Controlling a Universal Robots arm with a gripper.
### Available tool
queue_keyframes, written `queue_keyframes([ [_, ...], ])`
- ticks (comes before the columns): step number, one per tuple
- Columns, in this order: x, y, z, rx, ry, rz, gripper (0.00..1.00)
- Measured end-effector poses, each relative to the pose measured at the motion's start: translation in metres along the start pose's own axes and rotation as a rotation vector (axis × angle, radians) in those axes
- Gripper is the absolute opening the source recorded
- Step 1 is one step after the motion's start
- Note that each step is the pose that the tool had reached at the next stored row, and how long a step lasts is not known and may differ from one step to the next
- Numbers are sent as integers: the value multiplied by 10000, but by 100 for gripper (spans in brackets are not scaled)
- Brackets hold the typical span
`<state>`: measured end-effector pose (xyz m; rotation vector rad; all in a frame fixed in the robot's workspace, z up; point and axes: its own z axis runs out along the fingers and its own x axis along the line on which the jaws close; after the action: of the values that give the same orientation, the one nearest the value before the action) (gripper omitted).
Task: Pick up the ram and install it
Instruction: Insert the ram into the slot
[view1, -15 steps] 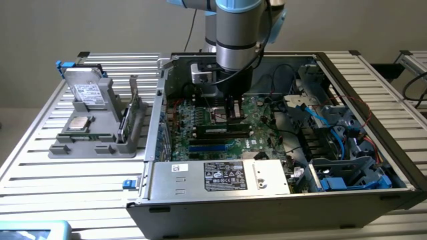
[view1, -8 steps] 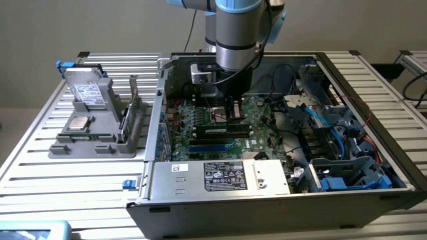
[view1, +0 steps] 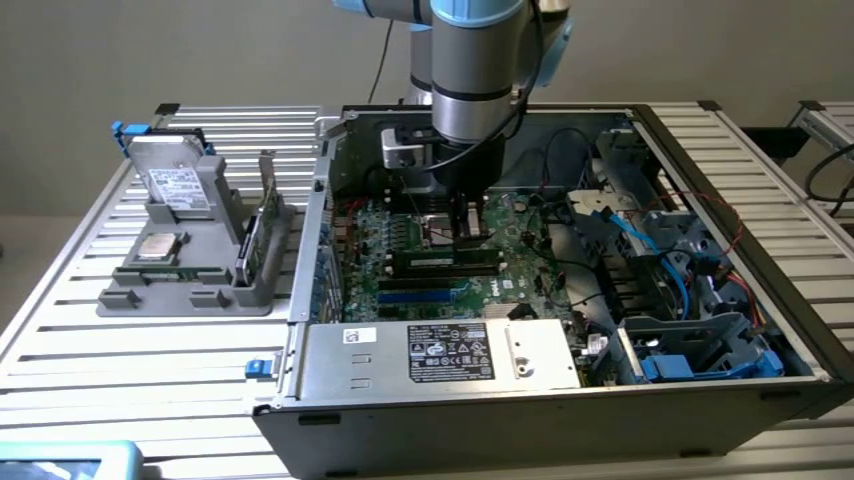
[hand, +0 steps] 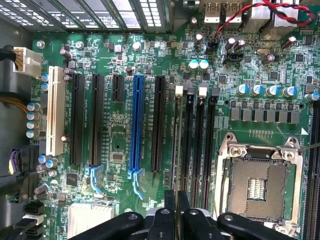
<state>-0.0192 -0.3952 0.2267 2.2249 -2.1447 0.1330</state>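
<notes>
The gripper (hand: 176, 194), jaws clenched on the ram (view1: 447, 262), is holding it edge-on over the motherboard's memory slots (hand: 197, 145) (beside the empty processor socket (hand: 257, 182)); pickup done, seating apparently pending.

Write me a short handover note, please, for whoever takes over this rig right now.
Gripper: shut on the ram, gripping its upper edge, low inside the open computer case.
Ram: upright, lined up with the outermost of the four memory slots beside the empty processor socket.
Done: ram picked up and at the board.
Left: I cannot tell whether it is fully seated; not yet released.
</notes>
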Motion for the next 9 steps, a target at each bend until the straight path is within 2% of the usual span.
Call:
queue_keyframes([
  [9, -2, 12, 14, 35, 1, 9, 13],
])
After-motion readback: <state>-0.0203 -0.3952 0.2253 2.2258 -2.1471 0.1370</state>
